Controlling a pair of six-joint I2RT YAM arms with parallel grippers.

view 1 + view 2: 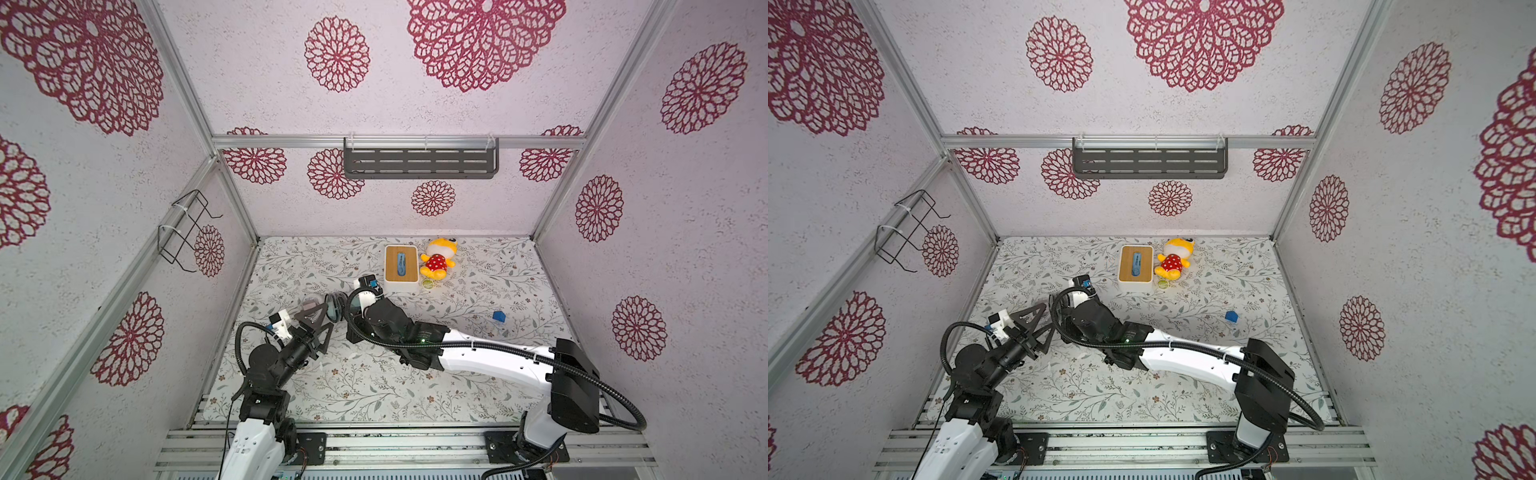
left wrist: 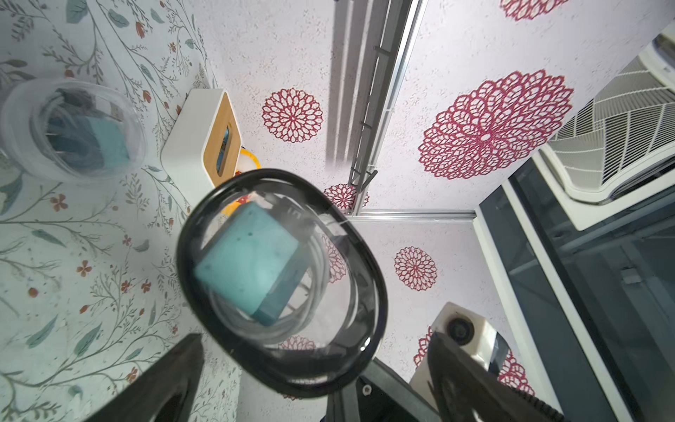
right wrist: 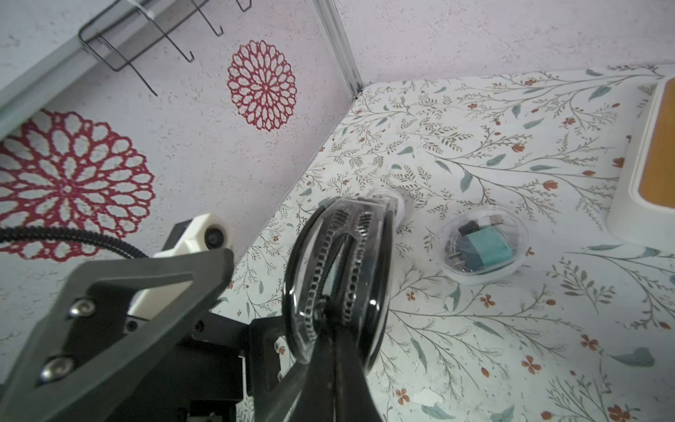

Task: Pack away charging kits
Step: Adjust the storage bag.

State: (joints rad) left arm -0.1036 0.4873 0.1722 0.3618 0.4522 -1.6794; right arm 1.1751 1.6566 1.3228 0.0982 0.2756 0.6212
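Floral bench (image 1: pixel 457 374), pale walls with red rosettes, grey shelf (image 1: pixel 419 162) on back wall. Right claw (image 3: pixel 350 234) clamped on clear case (image 2: pixel 281 277) with teal adapter (image 2: pixel 248 263) and cable (image 2: pixel 325 255), off bench. Left claw (image 1: pixel 324 320) wide open beside it, holding nothing. Second case (image 3: pixel 482 252) lies near white box (image 1: pixel 401 286).

Pale walls (image 1: pixel 257 75) with red rosettes enclose a leaf-print floor (image 1: pixel 374 386); a grey, perhaps metal, shelf (image 1: pixel 419 163) hangs behind.
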